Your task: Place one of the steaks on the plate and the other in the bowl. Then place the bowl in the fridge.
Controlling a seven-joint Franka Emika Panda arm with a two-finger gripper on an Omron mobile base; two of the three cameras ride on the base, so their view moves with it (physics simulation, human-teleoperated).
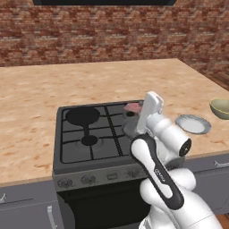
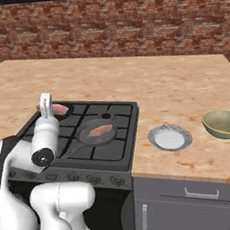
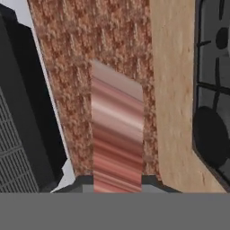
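Brick wall (image 1: 89, 31): ran behind the bench, red-brown.
Bench (image 2: 183, 87): pale wood-grain top, carrying the stove and the dishes.
Stove (image 1: 89, 134): black gas hob with dark grates, set into the bench, knobs along its front edge.
Arm (image 1: 156, 170): white with dark joints, raised over the right part of the stove.
Frying pan (image 2: 96, 134): grey, on the stove's front right burner, one steak lying in it.
Black skillet (image 1: 82, 117): on the back left burner, its handle pointing toward the front.
Bowl (image 2: 223, 123): olive-tan, on the bench at the far right, just beside the plate but apart from it.
Plate (image 2: 170, 137): greyish-white, on the bench between the stove and the bowl.
Steak in pan (image 2: 101, 131): pinkish, flat in the frying pan.
Held steak (image 3: 117, 134): lifted above the stove, standing on edge between the fingers.
Hand (image 3: 117, 179): closed on the held steak, tilted toward the wall.
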